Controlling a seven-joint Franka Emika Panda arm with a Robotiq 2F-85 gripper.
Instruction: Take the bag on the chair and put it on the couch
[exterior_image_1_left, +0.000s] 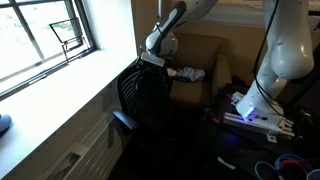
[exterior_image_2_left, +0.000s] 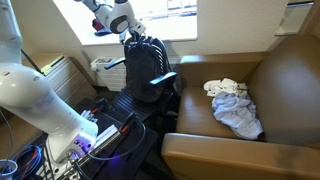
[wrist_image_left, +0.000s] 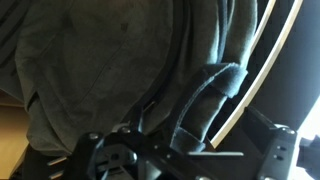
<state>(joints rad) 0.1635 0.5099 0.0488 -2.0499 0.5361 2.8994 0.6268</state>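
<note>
The black bag (exterior_image_1_left: 150, 95) stands upright on the black mesh office chair (exterior_image_1_left: 124, 92), next to the brown couch (exterior_image_1_left: 205, 55). My gripper (exterior_image_1_left: 153, 58) is right at the bag's top. Both exterior views show this; the bag (exterior_image_2_left: 148, 62), chair (exterior_image_2_left: 128, 102), gripper (exterior_image_2_left: 134, 37) and couch (exterior_image_2_left: 280, 75) appear from the opposite side. In the wrist view dark bag fabric (wrist_image_left: 100, 60) fills the frame. A padded strap (wrist_image_left: 208, 95) lies between my gripper's (wrist_image_left: 190, 142) spread fingers. The jaws look open.
A white-grey cloth bundle (exterior_image_2_left: 232, 105) lies on the couch seat, also seen in an exterior view (exterior_image_1_left: 188, 73). A window and sill (exterior_image_1_left: 50, 70) are beside the chair. The robot base and cables (exterior_image_1_left: 262, 110) stand on a black table near the couch.
</note>
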